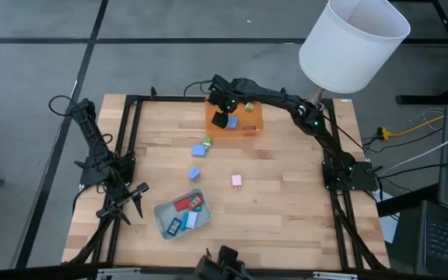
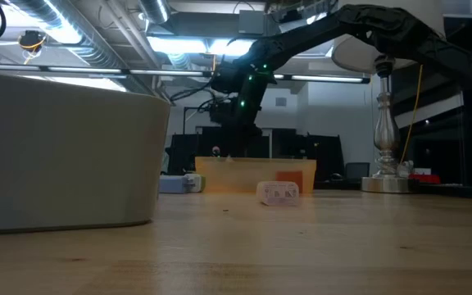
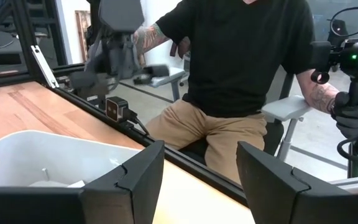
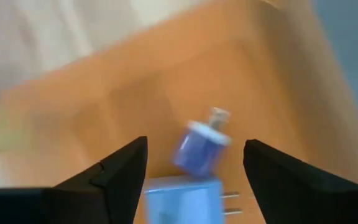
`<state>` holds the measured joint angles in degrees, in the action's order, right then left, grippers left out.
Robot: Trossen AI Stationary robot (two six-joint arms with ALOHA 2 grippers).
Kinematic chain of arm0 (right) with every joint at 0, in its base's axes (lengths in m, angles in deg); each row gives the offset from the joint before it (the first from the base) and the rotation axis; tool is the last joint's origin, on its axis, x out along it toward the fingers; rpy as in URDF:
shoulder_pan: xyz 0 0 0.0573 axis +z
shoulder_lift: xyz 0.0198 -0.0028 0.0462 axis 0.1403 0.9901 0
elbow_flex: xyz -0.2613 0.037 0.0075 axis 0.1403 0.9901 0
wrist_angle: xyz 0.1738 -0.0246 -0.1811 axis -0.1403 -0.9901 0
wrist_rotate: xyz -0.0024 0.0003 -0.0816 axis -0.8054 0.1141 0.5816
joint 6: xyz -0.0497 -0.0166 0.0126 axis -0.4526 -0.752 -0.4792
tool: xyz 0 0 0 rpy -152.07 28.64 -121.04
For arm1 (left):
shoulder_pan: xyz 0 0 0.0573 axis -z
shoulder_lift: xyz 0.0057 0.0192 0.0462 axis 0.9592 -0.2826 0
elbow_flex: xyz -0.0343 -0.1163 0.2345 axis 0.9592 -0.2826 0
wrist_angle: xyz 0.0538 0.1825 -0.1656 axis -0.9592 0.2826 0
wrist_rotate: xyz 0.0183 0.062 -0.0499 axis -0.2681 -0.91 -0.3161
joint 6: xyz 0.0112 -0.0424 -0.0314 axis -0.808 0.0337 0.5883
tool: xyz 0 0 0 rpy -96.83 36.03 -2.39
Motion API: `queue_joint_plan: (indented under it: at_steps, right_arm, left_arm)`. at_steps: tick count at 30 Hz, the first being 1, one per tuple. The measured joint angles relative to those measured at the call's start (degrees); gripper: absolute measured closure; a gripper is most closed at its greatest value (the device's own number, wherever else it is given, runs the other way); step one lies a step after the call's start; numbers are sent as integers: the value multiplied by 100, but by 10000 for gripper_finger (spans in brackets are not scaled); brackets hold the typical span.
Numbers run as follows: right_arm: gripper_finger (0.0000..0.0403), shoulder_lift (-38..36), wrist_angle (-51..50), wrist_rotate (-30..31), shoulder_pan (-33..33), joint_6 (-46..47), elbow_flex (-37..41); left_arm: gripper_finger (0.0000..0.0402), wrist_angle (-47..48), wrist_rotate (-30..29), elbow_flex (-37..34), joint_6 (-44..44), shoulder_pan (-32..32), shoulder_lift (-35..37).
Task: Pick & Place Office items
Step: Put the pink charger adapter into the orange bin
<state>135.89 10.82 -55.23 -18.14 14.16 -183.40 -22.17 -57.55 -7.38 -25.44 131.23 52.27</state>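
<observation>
1. Over the far side of the counter, seen from above, the right gripper hangs above the orange tray; loose office items lie mid-counter and in the grey tray.
2. At counter height, a pink piece sits before that orange tray.
3. Left wrist: left gripper parked, jaws wide.
4. Right wrist: jaws wide over a purple plug block; it lies angled, so closing off-centre could nudge it away.

I count two trays: one orange tray and one pale grey tray. On my desk lie four loose pieces: two blue blocks, one green block and one pink block. One lamp stands at the corner.
</observation>
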Motion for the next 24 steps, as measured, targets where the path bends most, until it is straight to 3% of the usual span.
queue_joint_plan:
  at_steps: [10,13,18,24]
  right_arm:
    - [163,-786,264,-2489,460,-157,0]
    - [163,-879,167,-2912,834,-335,-6]
    - [163,-887,-342,-2736,1562,-787,33]
    - [163,-886,-471,-1755,2230,-529,546]
  left_arm:
    - [208,0,1,0,42,-1,1]
    - [206,0,0,0,42,0,0]
    - [208,0,0,0,42,-1,1]
    - [209,0,1,0,40,-2,1]
